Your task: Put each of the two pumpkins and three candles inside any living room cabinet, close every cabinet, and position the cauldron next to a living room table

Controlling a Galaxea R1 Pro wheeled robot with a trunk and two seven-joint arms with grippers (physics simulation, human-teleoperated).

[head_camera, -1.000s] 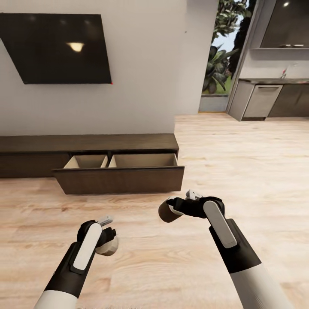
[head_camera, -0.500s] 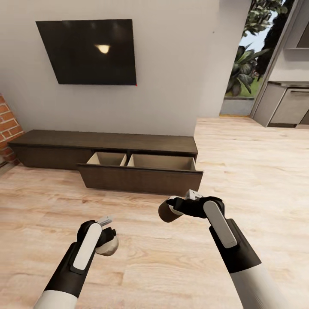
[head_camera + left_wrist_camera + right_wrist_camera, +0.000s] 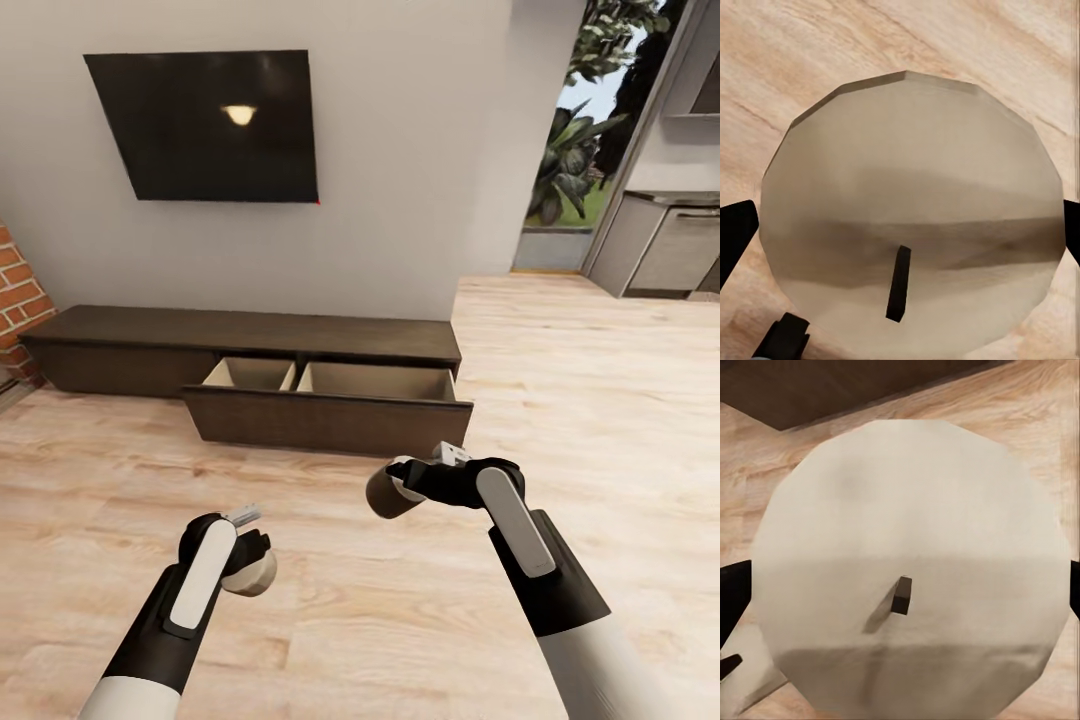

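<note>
cream candle (image 3: 252, 575): clamped in the left hand (image 3: 245, 560), carried low over the floor (image 3: 400, 620)
brown candle (image 3: 385, 495): gripped by the right hand (image 3: 405, 485), ahead of it the target
cabinet (image 3: 240, 335): drawer (image 3: 330, 420) pulled open beyond both hands, ready to take candles

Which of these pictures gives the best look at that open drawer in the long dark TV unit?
The head view: it shows the whole drawer pulled out of the cabinet, with both tan compartments looking empty. The right wrist view catches just a dark wood strip behind the candle, probably that unit. The left wrist view gives floor around its candle.
</note>
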